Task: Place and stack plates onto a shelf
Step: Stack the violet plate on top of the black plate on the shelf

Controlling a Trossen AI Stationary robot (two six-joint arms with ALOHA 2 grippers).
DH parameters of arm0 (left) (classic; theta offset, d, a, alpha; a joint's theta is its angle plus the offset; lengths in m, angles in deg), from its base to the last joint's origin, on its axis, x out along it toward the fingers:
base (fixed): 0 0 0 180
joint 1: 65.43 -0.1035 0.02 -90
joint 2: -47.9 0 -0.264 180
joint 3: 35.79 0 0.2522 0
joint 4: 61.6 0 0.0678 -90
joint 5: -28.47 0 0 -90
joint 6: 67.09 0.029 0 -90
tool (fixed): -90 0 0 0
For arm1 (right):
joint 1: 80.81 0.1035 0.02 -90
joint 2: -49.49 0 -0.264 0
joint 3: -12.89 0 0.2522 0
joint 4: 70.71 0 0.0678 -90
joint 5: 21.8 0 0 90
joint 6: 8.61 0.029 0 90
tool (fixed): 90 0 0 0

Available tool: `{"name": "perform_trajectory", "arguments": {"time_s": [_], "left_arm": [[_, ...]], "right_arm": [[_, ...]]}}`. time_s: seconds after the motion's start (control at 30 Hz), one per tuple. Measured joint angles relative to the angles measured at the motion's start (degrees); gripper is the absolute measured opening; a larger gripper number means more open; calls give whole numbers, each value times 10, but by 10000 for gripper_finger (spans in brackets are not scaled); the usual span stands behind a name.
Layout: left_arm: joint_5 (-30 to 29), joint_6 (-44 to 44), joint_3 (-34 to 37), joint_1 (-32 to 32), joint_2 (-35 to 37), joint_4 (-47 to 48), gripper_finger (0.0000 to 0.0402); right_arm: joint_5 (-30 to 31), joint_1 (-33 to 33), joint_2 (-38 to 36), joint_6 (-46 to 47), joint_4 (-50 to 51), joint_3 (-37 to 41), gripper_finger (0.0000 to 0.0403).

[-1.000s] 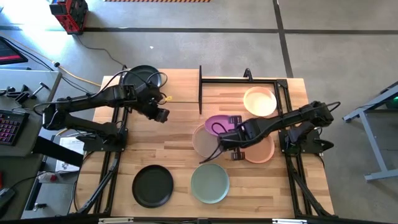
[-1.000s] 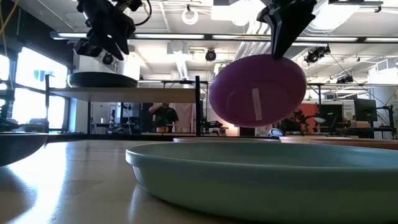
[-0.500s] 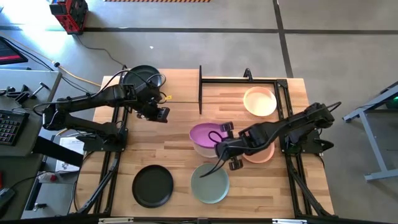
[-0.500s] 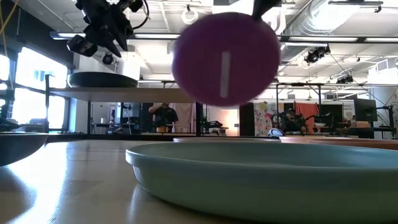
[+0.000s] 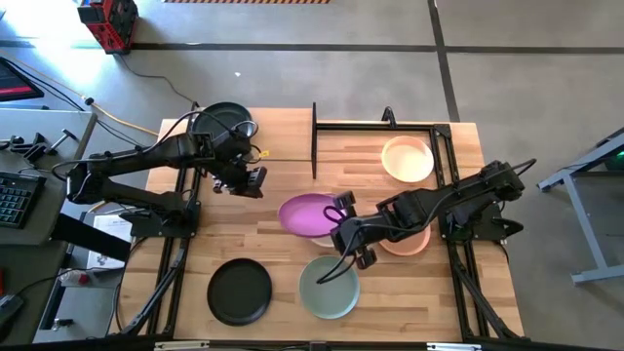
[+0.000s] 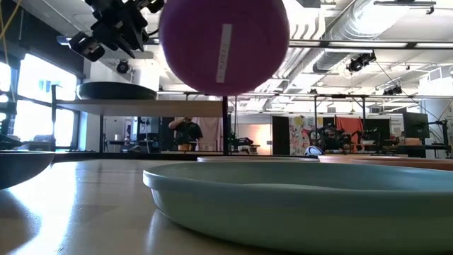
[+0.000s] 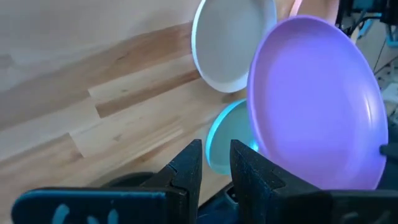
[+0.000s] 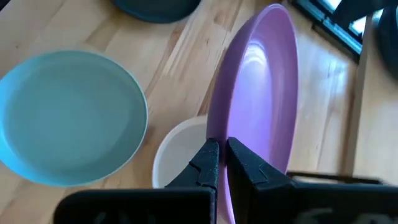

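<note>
The purple plate (image 5: 310, 213) hangs in the air above the middle of the counter (image 5: 283, 244), pinched at its rim by the right pincer (image 5: 340, 222), whose fingers are clenched on that edge as the right wrist view shows; gripped by the rim alone it rides tilted, its underside turned toward the low camera, which is probably how it must travel to clear the dishes under it; directly beneath lies a beige plate (image 7: 231, 38), with the pale sage green plate (image 5: 329, 286) nearer the front edge, a black plate (image 5: 240, 291) beside that, the terracotta orange plate (image 5: 409, 239) partly under the right arm, and the cream plate (image 5: 408, 159) toward the far right; the shelf (image 6: 141, 107), a pale plank on thin black uprights, stands at the far left of the counter and carries a black plate (image 6: 117, 91), so the purple one looks bound there to be stacked; the left pincer (image 5: 250, 182) hovers just off the shelf with its fingers (image 7: 186, 167) parted a little and grasping nothing, facing the purple plate, perhaps placed to receive it, though whether a handover is meant cannot be judged from here.
</note>
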Motion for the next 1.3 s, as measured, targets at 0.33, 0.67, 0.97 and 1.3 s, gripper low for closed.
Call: {"name": "perform_trajectory", "arguments": {"time_s": [0.33, 0.67, 0.97, 1.3], "left_arm": [[6, -92, 0, 11, 0, -68, 71], [30, -109, 0, 23, -16, -111, 71], [30, -99, 0, 19, -39, -111, 71], [36, -77, 0, 19, -64, -103, 71]], "right_arm": [[10, -11, 0, -82, -46, 0, 0], [12, -30, 0, -97, -47, 1, 0], [21, -30, 0, -81, -28, 1, 0], [34, -30, 0, -66, -19, 1, 0]]}}
